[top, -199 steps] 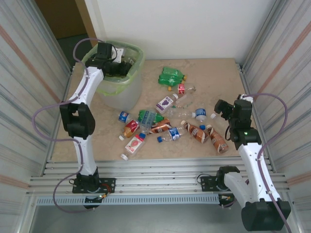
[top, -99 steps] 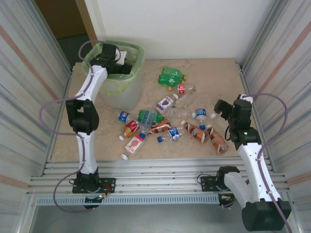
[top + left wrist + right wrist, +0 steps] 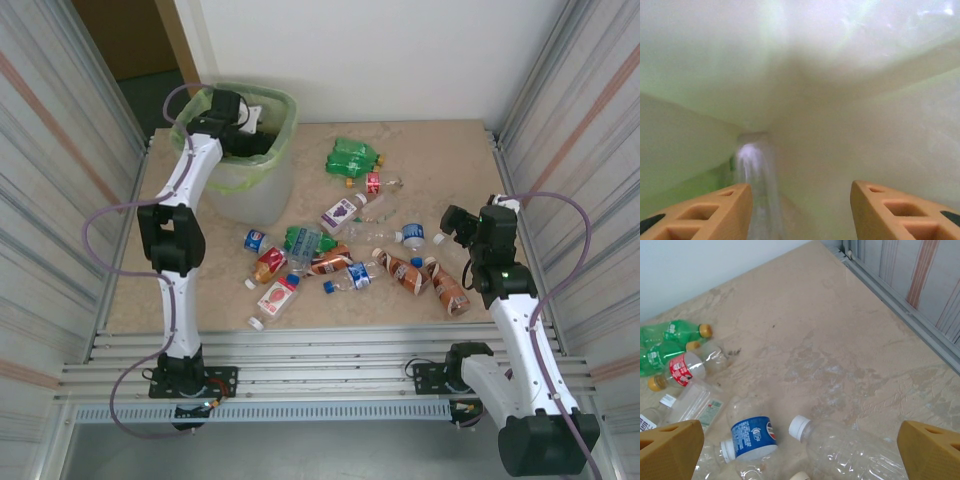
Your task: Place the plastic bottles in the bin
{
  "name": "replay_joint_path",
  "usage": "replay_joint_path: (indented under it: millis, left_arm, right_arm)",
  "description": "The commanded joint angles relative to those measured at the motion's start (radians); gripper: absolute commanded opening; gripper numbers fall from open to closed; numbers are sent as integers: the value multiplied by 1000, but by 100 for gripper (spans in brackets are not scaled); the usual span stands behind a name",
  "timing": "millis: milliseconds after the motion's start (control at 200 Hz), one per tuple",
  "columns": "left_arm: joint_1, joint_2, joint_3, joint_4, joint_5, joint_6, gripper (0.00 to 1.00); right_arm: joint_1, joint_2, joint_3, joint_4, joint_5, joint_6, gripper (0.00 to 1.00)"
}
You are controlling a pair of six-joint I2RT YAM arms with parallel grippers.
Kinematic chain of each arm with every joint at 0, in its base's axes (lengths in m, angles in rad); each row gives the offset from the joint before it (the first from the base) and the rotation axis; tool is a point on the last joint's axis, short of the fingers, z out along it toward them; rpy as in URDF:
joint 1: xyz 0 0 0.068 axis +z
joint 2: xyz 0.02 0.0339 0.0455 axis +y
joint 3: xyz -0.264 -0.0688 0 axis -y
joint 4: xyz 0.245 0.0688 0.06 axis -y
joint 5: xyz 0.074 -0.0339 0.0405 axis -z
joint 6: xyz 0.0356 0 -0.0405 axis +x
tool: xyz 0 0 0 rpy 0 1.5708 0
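Seemingly for dropping, the left end effector (image 3: 800,200) is held spread and empty inside the bin (image 3: 286,112). The right end effector (image 3: 800,432) is poised wide open, empty, above the bottles (image 3: 330,262).

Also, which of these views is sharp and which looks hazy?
Left wrist view: hazy and green-tinted inside the bin, with only the left end effector crisp. Right wrist view: sharp, the blue-label bottle well defined. Top external view: evenly lit, soft shadows.

Robot test cell, striped curtain-like side walls (image 3: 60,170), aluminium rail frame (image 3: 320,375), beige tabletop (image 3: 440,160), white back wall (image 3: 380,55)
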Motion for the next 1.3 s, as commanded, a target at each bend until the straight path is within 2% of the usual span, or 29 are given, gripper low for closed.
replay_joint_path:
  millis: [0,466,731,982,1297]
  left_arm:
    - [-8,-92,29,-11,-12,-11,55]
    - [-8,-289,17,-1,-95,-45,54]
    - [-35,-480,-108,57,-173,-37,54]
    - [-178,-716,-362,98,-345,4,56]
    - [-371,-1005,-698,92,-564,-67,61]
  right_arm:
    - [7,-13,-11,10,11,28,98]
    - [8,-17,-12,12,10,23,98]
    - [8,-27,-5,-2,30,30,98]
    - [7,-34,12,-44,71,44,98]
    - [8,-31,22,-87,124,60,98]
